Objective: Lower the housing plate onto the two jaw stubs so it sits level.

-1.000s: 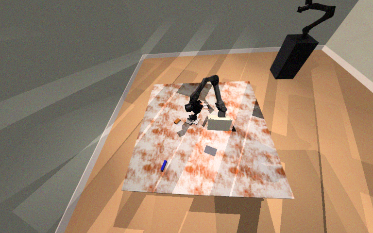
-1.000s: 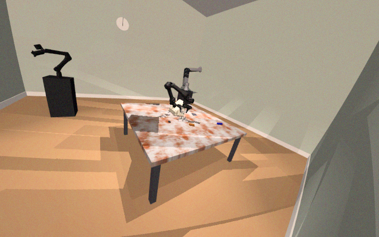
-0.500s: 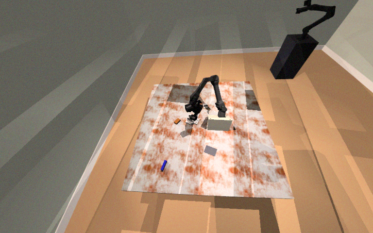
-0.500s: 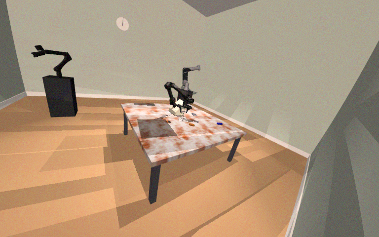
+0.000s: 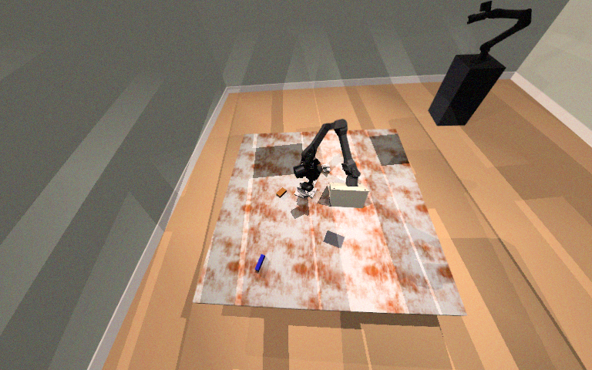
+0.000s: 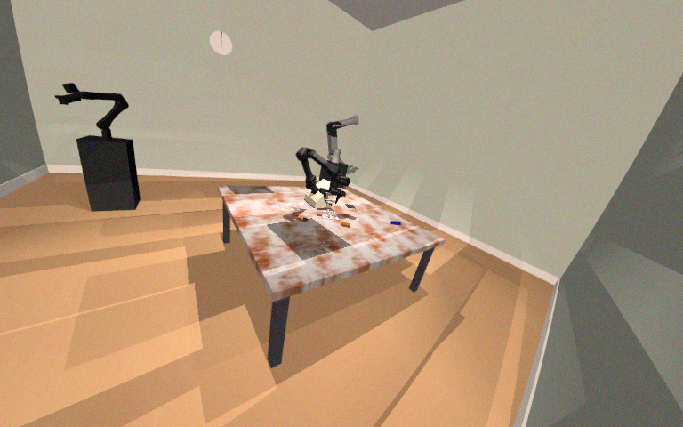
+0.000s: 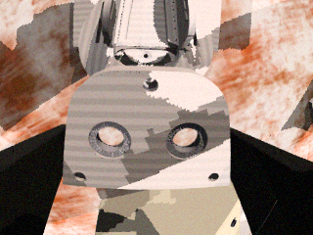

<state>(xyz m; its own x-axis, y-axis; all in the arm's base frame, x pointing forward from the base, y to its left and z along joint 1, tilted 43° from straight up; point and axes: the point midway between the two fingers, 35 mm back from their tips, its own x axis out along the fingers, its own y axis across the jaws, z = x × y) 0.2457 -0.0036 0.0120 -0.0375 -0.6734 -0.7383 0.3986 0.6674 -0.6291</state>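
Note:
The housing plate (image 7: 105, 110), pale grey with two large ringed holes and three small ones, lies between the two black fingers in the wrist view. My gripper (image 7: 147, 135) (image 5: 307, 188) is shut on it by its side edges. Pale surface shows through the large holes; no jaw stubs or pins can be made out. A grey mechanism (image 7: 139, 24) extends beyond the plate's far edge. In the top and exterior views the pale assembly (image 5: 304, 193) (image 6: 329, 214) stands on the table under the hand. It is too small there to tell whether the plate touches the stubs or is level.
A beige box (image 5: 348, 197) (image 6: 315, 201) stands beside the hand at the arm's base. An orange block (image 5: 281, 192) (image 6: 344, 224), a blue bar (image 5: 260, 263) (image 6: 396, 222), a dark grey tile (image 5: 334, 239) and a small pale part (image 5: 325, 169) lie on the table.

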